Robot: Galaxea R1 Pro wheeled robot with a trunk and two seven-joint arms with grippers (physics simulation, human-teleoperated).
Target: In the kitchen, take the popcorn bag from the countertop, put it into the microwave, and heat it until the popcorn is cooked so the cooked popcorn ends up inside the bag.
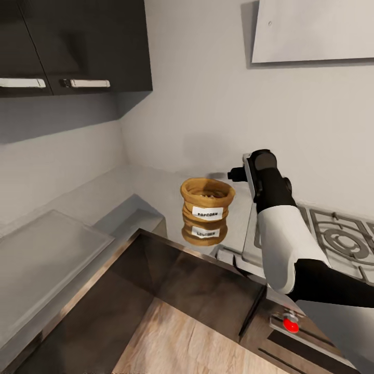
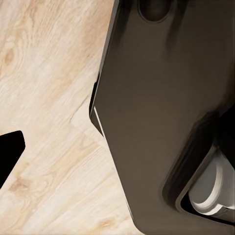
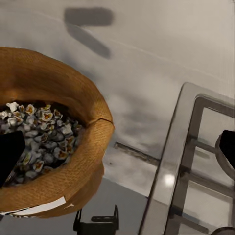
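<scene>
Right arm's white-and-black forearm (image 1: 283,244) reaching over the glossy grey counter (image 1: 156,187).
Its end effector (image 1: 238,174), spread undeterminable, hovers beside the squat tan-brown woven popcorn bag (image 1: 207,205), positioned for grasping.

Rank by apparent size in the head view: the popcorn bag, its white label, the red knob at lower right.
1. popcorn bag
2. white label
3. red knob, though it sits nearer the camera, so true size is unsure.
</scene>
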